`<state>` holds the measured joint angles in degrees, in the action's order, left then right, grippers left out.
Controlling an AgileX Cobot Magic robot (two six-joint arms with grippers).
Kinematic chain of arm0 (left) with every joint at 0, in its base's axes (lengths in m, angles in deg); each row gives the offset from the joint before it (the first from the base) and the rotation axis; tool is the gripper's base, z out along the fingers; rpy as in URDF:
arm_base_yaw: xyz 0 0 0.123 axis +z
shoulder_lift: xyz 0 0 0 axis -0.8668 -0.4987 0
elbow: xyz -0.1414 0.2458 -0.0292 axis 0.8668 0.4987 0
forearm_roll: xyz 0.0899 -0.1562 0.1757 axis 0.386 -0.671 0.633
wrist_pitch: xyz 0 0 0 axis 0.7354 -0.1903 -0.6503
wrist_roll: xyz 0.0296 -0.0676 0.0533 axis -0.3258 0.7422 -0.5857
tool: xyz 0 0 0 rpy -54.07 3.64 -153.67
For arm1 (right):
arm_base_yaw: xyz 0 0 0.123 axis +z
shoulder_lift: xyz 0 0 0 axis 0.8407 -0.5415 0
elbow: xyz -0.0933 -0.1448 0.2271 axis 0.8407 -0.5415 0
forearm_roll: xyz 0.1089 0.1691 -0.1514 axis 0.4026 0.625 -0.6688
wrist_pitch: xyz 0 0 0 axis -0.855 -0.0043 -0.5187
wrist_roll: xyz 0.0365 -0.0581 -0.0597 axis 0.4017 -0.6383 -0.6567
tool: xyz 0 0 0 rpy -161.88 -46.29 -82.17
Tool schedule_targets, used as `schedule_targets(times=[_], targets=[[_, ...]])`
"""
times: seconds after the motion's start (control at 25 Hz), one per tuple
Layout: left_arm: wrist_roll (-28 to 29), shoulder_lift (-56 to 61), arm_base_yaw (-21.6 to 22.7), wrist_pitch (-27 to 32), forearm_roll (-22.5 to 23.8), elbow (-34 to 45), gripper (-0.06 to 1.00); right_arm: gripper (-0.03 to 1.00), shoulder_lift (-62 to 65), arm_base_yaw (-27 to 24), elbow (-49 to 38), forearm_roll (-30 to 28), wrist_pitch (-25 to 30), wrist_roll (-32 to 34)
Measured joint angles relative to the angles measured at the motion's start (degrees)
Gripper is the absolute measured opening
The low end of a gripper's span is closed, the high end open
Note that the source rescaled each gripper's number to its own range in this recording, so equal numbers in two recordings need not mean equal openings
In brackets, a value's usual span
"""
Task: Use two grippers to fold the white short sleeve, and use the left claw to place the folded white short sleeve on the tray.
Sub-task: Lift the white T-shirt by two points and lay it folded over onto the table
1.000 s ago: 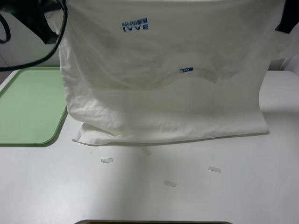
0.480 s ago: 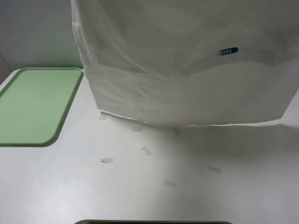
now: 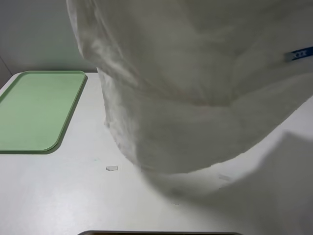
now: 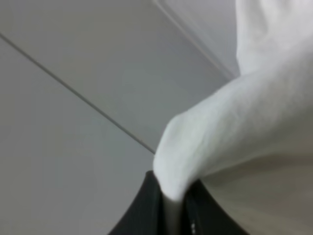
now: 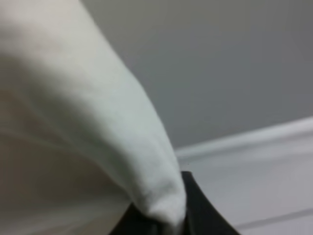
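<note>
The white short sleeve hangs in the air close to the high camera and fills most of that view; its small blue neck label shows at the right edge. Its lower hem hangs above the table. The pale green tray lies on the table at the left, with nothing on it. Both grippers are hidden from the high view. In the left wrist view my left gripper is shut on a bunch of the white fabric. In the right wrist view my right gripper is shut on another bunch of the fabric.
The white table carries a small scrap of clear tape in front of the shirt. A dark edge runs along the table's near side. A grey wall stands behind the tray.
The shirt has been lifted off the table and swung up and toward the camera. Its hem no longer rests on the table, and the label has moved to the right.
</note>
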<state>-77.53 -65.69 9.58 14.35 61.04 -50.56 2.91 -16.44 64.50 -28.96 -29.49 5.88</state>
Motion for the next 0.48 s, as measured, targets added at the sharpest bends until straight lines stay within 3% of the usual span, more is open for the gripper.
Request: schedule_targets(times=[0.2, 0.32, 0.48], targets=[[2.12, -1.97, 5.0, 3.73, 6.89, 1.46, 0.0, 0.0, -1.06, 0.07, 0.0, 0.05, 2.13, 0.33], [6.25, -8.9, 15.28, 3.94, 11.6, 5.06, 0.0, 0.0, -4.64, 0.07, 0.4, -0.01, 2.51, 2.43], [9.58, -19.52, 25.64, 3.94, 12.67, 8.05, 0.0, 0.0, -13.86, -2.93, 0.41, 0.04, 0.9, 5.63]])
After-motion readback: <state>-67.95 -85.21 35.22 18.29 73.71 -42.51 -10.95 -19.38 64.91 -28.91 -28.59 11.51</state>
